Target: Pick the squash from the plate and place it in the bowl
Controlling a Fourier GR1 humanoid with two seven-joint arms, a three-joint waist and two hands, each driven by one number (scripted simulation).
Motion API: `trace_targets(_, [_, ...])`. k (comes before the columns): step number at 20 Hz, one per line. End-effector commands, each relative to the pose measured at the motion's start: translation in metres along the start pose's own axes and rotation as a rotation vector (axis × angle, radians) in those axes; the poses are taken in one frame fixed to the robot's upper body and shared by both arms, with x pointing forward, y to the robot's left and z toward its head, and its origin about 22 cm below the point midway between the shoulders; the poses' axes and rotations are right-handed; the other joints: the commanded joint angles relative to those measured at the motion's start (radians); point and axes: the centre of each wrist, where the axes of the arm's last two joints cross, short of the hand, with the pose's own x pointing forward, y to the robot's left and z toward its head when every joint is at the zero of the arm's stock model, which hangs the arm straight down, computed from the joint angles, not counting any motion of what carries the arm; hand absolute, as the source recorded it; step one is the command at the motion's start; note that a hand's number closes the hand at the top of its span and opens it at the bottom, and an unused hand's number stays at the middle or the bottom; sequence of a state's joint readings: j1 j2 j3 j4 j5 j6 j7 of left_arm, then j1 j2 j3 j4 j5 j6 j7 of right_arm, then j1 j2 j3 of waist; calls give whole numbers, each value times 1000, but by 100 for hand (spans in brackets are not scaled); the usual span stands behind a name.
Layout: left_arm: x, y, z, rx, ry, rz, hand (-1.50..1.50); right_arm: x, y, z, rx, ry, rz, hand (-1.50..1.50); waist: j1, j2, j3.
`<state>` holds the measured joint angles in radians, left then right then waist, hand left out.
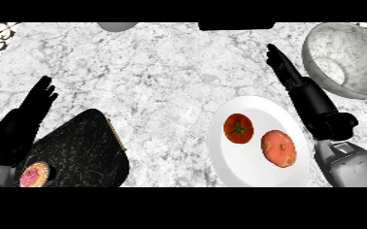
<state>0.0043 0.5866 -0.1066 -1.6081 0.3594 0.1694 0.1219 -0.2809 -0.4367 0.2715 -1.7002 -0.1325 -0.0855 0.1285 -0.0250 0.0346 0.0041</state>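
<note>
Two items on white plate (233,174), lower right of counter (165,82): a red tomato-looking one (239,128) w/ green stem mark, and an orange-pink mottled one (279,148) beside it, toward the right rim. Taking the mottled one as the squash (shape/colour too vague to be sure, but the other reads as tomato). Not touching each other, both lying flat on the plate, neither lifted.

Right hand (287,73) up past the plate's far-right edge, fingers straight and pressed together, pointing away toward top of view, holding nothing. Sits between plate and bowl (323,41), just beside the bowl's near-left wall. Forearm runs down along the plate's right rim.

So squash lies behind the hand, back toward the wrist and a bit left, near the forearm but apart from the fingers. Hand not positioned over it; judged as pick not yet begun. Next move prob. needs hand pulled back + inward over plate before closing.

Bowl at upper right, marbled inside, partly cut off by view edge, nothing visible in it. Short carry from plate, likely why placed adjacent.

Left hand (28,114) at far left edge, fingers up and relaxed, resting. Dark board (82,148) next to it w/ a small round pinkish item (34,175) on its lower-left corner; not task-relevant.
</note>
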Motion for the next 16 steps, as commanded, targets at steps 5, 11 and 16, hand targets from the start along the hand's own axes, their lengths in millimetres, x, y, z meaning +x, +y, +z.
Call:
trace_targets(5, [8, -51, -12, -28, -144, 70, 0, -40, 32, 63, 490, 99, -53, 150, -2, -36, -3])
trace_targets(11, [3, -82, -9, -36, -131, 124, 0, -67, 16, 95, -51, -90, -71, -150, -43, -37, 2])
trace_targets(16, [6, -97, -15, -66, -142, 104, 0, -75, -12, 150, -40, -273, -101, -150, -8, -38, -2])
